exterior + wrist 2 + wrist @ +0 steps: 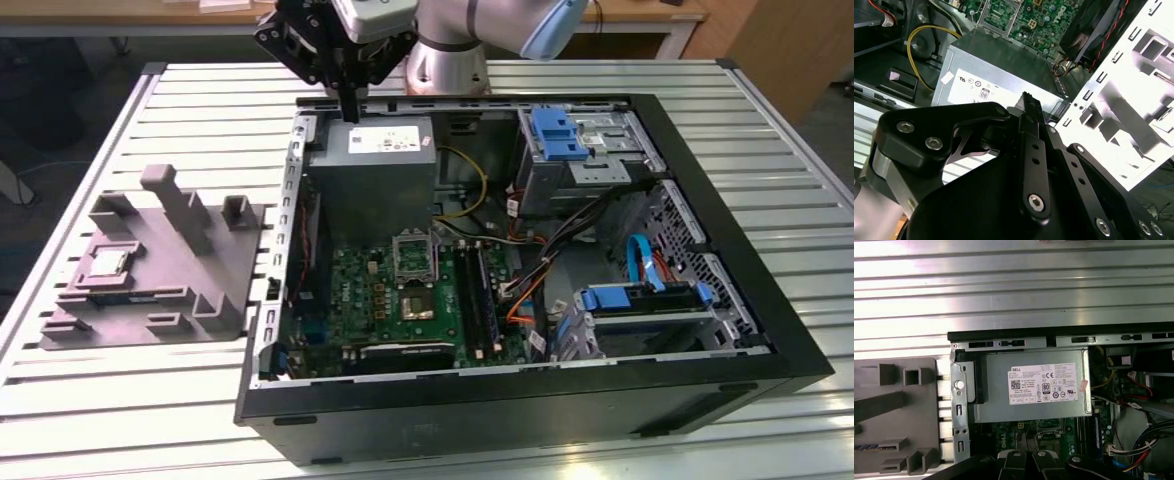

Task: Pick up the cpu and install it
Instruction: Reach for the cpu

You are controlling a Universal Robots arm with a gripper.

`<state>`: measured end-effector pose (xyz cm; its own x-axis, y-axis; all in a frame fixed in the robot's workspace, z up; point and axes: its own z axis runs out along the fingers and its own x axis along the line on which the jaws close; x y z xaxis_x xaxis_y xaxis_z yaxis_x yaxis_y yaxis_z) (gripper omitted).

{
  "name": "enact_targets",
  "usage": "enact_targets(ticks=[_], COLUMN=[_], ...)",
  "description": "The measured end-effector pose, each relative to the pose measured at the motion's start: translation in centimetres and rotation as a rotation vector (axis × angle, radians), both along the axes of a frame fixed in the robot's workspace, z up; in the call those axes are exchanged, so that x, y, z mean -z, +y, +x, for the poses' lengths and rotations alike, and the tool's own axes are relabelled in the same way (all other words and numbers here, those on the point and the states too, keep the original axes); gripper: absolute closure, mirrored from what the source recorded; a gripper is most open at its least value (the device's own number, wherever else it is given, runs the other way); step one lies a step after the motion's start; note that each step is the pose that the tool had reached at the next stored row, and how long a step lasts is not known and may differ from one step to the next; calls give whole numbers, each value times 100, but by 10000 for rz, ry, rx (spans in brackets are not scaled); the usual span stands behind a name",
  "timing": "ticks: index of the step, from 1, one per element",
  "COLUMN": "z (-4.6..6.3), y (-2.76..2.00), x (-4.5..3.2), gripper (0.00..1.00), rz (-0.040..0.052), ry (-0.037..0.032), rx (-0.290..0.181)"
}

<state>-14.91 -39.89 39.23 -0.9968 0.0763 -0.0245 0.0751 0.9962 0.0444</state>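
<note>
Silvery cpu (107, 263) in grey tray (134, 325)

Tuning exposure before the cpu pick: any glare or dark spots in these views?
Exterior view: even light, cpu on the tray not washed out, case interior somewhat shaded. Second wrist view: the case's metal wall is blown out white. First wrist view: table slats glare in bright bands, label not washed out.
</note>
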Motion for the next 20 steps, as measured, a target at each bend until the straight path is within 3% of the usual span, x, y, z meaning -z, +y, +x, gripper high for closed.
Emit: enact_targets(ticks=[20], z=[-43], y=[0], x=[0], gripper=[89], rz=[-1], ry=[1], rx=[0])
